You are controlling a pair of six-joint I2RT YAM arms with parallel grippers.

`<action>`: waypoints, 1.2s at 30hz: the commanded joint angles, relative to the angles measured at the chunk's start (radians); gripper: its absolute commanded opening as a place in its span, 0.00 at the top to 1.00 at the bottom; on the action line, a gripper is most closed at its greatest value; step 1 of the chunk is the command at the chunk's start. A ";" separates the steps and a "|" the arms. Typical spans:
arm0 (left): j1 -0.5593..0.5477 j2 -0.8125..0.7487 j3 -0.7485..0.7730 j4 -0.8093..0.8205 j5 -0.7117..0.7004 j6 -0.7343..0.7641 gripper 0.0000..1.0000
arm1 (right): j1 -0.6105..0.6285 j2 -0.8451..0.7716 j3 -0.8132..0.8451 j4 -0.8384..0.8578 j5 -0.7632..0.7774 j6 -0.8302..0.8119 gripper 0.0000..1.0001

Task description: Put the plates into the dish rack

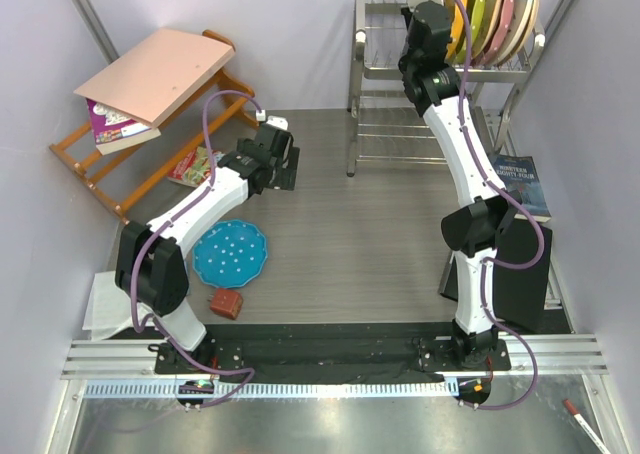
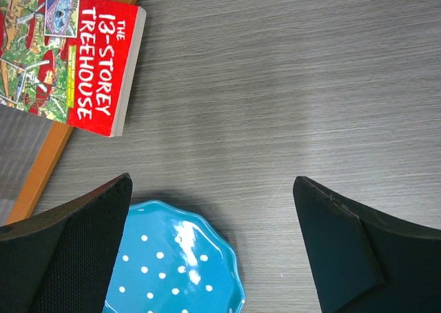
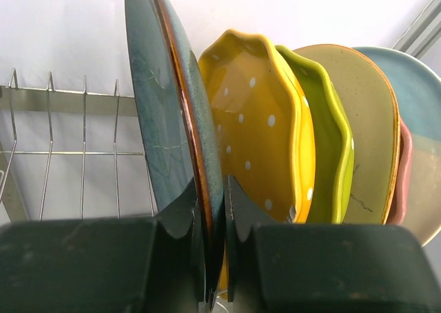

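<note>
The tall chrome wire dish rack is seen at the far right corner of the grey wood-grain table. At its upper tier, a round dark grey-blue speckled plate is held on edge, its rim clamped by the right gripper, just beside a yellow scalloped dotted plate and a lime green scalloped one. A blue scalloped dotted plate is laid flat towards the near left corner. Near it, the left gripper is spread wide, with nothing held. A red paperback book is seen by the left edge.
</note>
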 commanded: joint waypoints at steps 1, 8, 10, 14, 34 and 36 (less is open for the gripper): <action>-0.004 -0.005 0.031 0.010 -0.026 -0.003 0.01 | -0.029 -0.048 0.042 0.219 0.101 0.039 0.99; -0.007 -0.003 0.029 0.013 -0.021 -0.007 0.01 | -0.026 -0.095 -0.006 0.263 0.126 0.022 0.99; -0.008 0.003 0.034 0.014 -0.015 -0.010 0.00 | -0.026 -0.100 -0.012 0.282 0.129 0.011 0.99; -0.010 0.009 0.037 0.013 -0.010 -0.013 0.00 | -0.021 -0.123 -0.020 0.340 0.140 -0.021 0.99; -0.033 0.020 0.029 0.020 0.003 -0.019 0.00 | -0.032 -0.145 -0.029 0.411 0.167 -0.056 0.99; -0.036 0.020 0.035 0.019 0.002 -0.016 0.01 | -0.035 -0.149 -0.038 0.406 0.177 -0.052 0.99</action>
